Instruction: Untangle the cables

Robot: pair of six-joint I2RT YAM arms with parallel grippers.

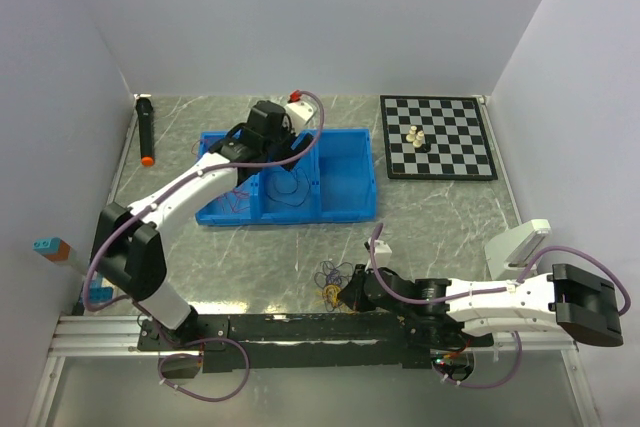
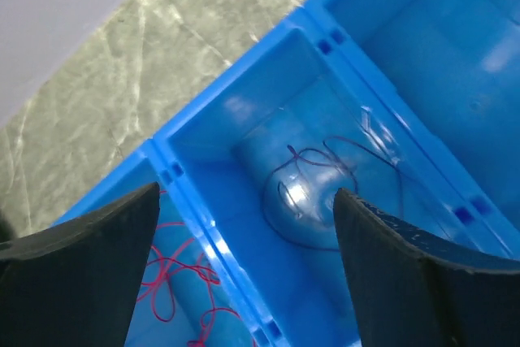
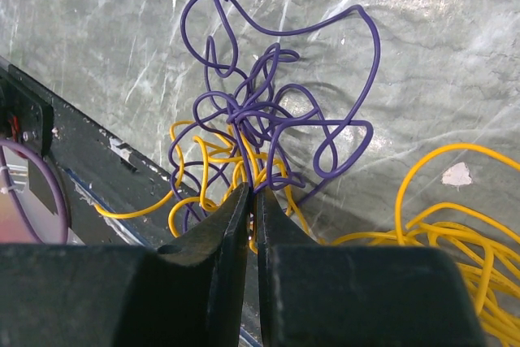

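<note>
A small tangle of purple and yellow cables (image 1: 329,282) lies on the marble table near the front rail. In the right wrist view, my right gripper (image 3: 252,191) is shut at the base of the purple cable (image 3: 252,115), with purple and yellow strands running between its tips. More yellow cable (image 3: 455,146) trails off to the right. My left gripper (image 2: 245,193) is open and empty above the blue bin (image 2: 203,233). A dark purple cable (image 2: 309,152) lies in the bin's middle compartment. A red cable (image 2: 175,282) lies in the left compartment.
The blue bin (image 1: 350,212) sits at the table's middle back, with its right compartment holding nothing visible. A chessboard (image 1: 437,157) with a few pieces (image 1: 417,137) is at the back right. A black marker with an orange tip (image 1: 146,132) lies at the back left. The black rail (image 1: 300,327) runs along the front.
</note>
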